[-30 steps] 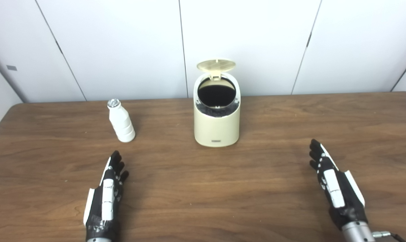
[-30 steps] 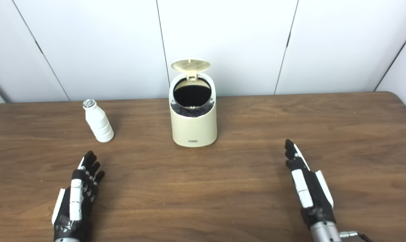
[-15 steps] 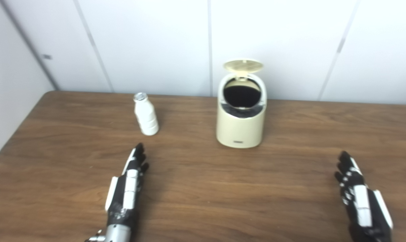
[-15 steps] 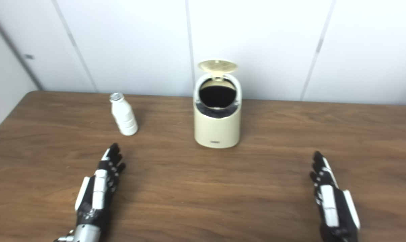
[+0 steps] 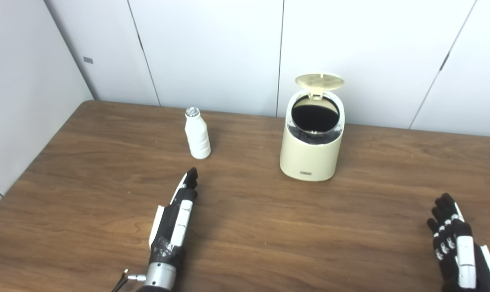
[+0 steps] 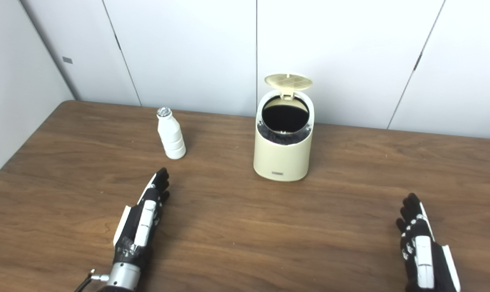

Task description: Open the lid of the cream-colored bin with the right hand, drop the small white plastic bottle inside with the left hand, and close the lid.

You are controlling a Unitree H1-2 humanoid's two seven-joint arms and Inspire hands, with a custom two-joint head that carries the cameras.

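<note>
The cream-colored bin [image 5: 311, 150] stands at the back middle of the wooden table, its round lid [image 5: 319, 81] tipped up and the dark inside showing. A small white plastic bottle [image 5: 197, 134] with a silver cap stands upright to the bin's left. My left hand [image 5: 176, 213] lies flat and open over the table, fingers stretched toward the bottle, a short way in front of it and holding nothing. My right hand [image 5: 456, 247] is open at the lower right, far from the bin, partly cut off by the picture's edge.
The brown table [image 5: 86, 162] has its left edge and back left corner in view. White wall panels [image 5: 212, 48] rise right behind the bin and bottle, and a side wall [image 5: 17, 101] stands along the left.
The camera has turned left, so everything slid right in the picture. My left hand stayed about where it was, near the bottle. My right hand stayed about still too. Bin and bottle stayed put.
</note>
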